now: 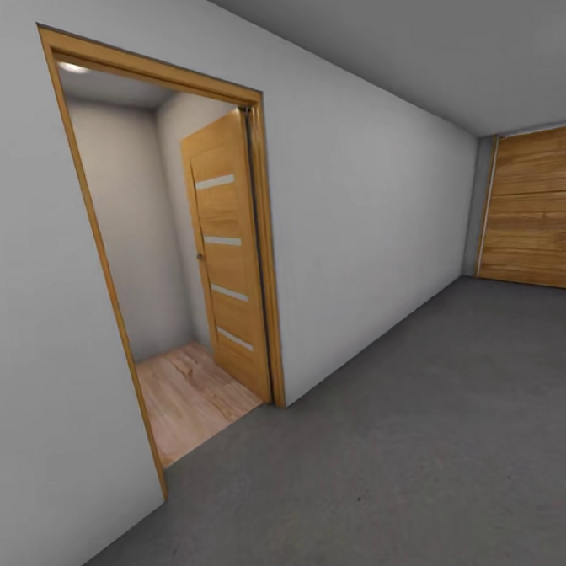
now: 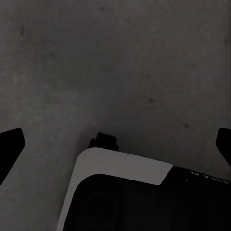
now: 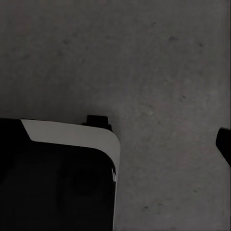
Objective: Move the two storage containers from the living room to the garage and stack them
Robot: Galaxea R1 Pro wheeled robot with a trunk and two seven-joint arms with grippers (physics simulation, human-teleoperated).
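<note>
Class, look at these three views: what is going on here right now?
Nothing is being handled. The head view shows grey concrete floor, an open doorway with an orange-wood striped door swung inward over wood-plank flooring, and a wooden panelled wall at the far right. Both wrist views look down at concrete, with the left gripper open and empty.

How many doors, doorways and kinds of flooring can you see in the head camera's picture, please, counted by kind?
Striped wooden door, swung open: 1
Wide plank garage door: 1
Wood-framed doorway: 1
Grey concrete floor: 1
Light wood-plank floor: 1
Total: 5
</note>
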